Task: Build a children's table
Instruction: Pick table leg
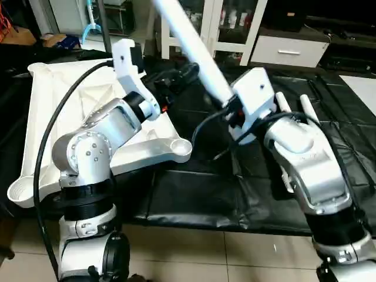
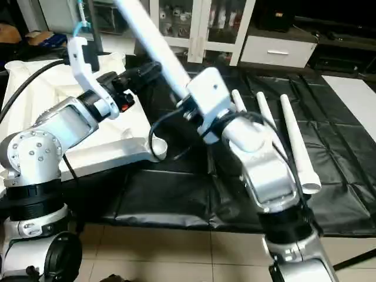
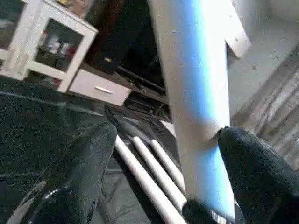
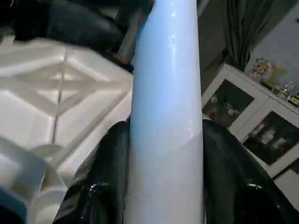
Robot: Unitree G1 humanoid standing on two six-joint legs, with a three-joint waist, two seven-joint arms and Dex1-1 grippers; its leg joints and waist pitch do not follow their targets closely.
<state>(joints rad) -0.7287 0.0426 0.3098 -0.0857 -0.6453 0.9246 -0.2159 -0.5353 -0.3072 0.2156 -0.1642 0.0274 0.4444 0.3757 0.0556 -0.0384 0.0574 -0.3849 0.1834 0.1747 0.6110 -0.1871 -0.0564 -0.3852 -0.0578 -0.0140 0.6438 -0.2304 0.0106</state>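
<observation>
The white table top (image 1: pixel 53 100) lies underside up on the left, its X ribs and round corner sockets (image 1: pixel 182 150) showing. My right gripper (image 4: pixel 166 128) is shut on a long white leg (image 1: pixel 194 47), which slants up and away toward the back. My left gripper (image 3: pixel 168 133) reaches across the top and stands open around that same leg (image 3: pixel 196 93). One finger (image 3: pixel 252 172) is touching it and the other finger (image 3: pixel 79 177) is well apart. Three more legs (image 2: pixel 294 147) lie side by side on the mat to the right.
A black mat (image 1: pixel 194 200) covers the floor under the work, with pale tiles (image 1: pixel 235 258) in front of it. A white glass-door cabinet (image 2: pixel 200 23) and a white drawer unit (image 1: pixel 288 53) stand at the back. My left arm's black cable (image 1: pixel 47 147) loops over the table top.
</observation>
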